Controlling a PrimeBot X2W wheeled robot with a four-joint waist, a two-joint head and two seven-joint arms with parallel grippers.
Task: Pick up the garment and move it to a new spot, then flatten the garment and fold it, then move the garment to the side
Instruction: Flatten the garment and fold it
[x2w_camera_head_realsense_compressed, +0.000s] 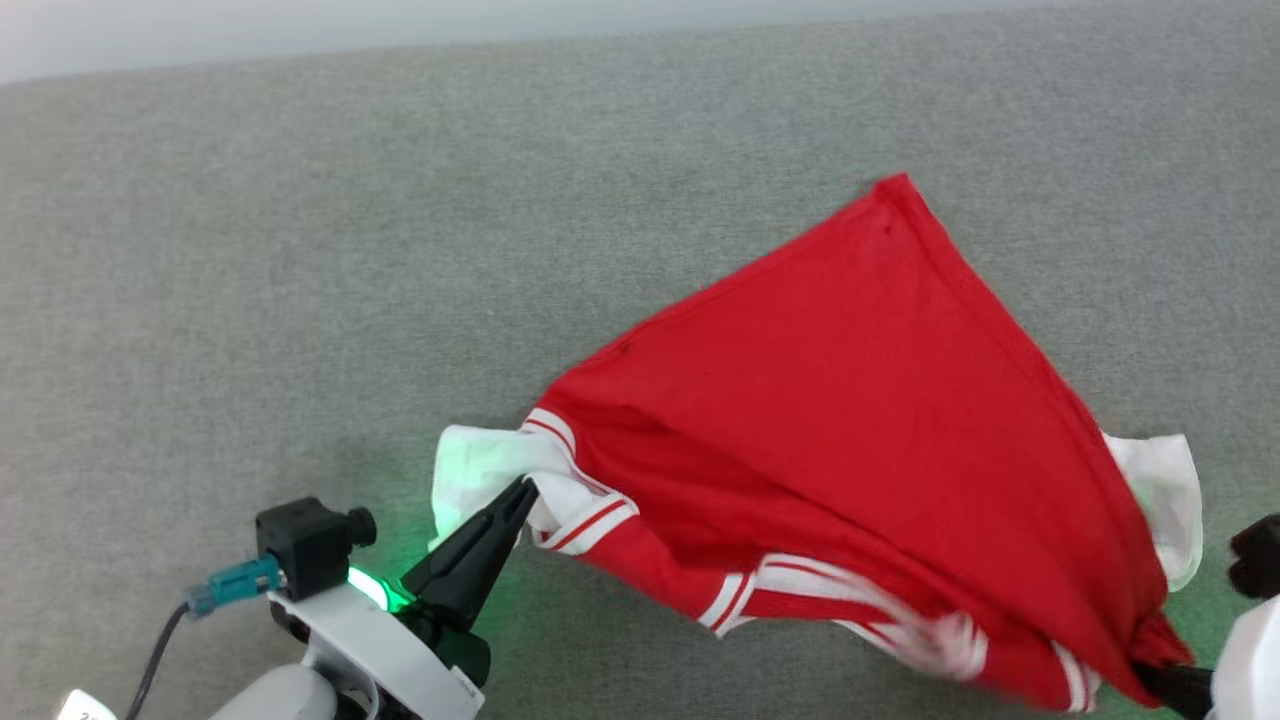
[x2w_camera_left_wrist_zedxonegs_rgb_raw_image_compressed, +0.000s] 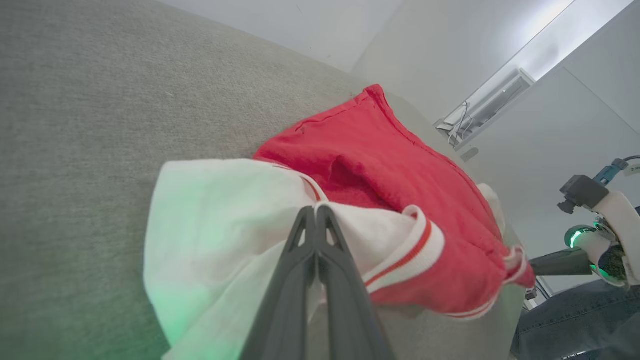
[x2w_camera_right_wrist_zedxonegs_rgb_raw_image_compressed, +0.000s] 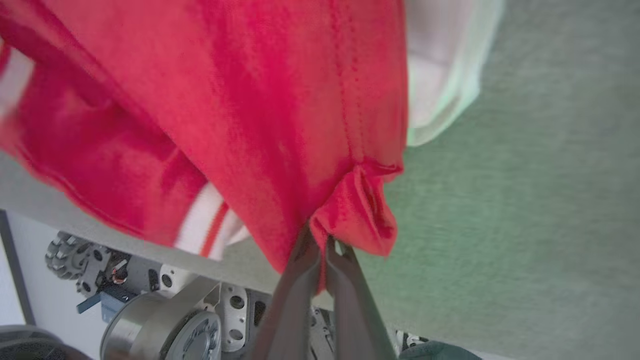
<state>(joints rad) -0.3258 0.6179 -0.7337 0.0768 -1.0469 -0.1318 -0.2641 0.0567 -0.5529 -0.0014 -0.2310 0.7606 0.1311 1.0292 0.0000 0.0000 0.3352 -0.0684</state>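
One grey fabric surface (x2w_camera_head_realsense_compressed: 300, 250) bears the red jersey (x2w_camera_head_realsense_compressed: 850, 420), centre to lower right, its near edge strung sideways between both arms. Left gripper (x2w_camera_head_realsense_compressed: 520, 497), lower left, is clamped on the white sleeve (x2w_camera_head_realsense_compressed: 470, 470). Right gripper (x2w_camera_head_realsense_compressed: 1165, 682), lower right corner, pinches a red corner. A person's denim leg (x2w_camera_left_wrist_zedxonegs_rgb_raw_image_compressed: 575, 320) stands beside the right gripper.

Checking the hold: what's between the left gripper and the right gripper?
The garment, stretched from left gripper to right gripper, both shut on it; head view shows it.
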